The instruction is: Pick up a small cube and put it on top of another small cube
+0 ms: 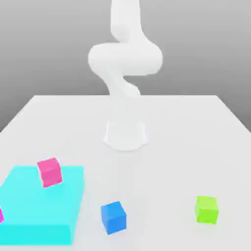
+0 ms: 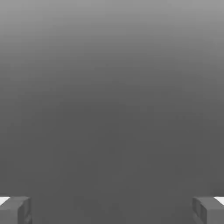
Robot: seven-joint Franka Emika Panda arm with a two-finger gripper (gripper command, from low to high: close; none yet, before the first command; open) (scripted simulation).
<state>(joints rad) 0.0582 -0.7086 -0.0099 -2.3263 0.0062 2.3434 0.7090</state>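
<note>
White table (image 1: 196, 127), cyan block (image 1: 44, 206), blue cube (image 1: 113, 217), green cube (image 1: 206, 210)

Matt, smooth cubes: pink cube (image 1: 49, 172), blue cube (image 1: 113, 217), green cube (image 1: 206, 210); white table (image 1: 196, 147) matt.

- As far as the exterior view shows, the arm (image 1: 125, 59) is plain white all over, with a smooth matte skin free of seams.
- Its links are thick rounded tubes; the joints bulge into soft, swollen elbow shapes.
- The base (image 1: 125, 135) is a short white cylinder, wider than the link above it, with a faint pale shadow ring around its foot.
- In the hand view, the gripper (image 2: 112, 210) has two dark grey fingertips (image 2: 15, 210), blocky and square-edged, at about 8 and 4 o'clock.
- Each fingertip carries a small white patch on its outer upper corner.
</note>
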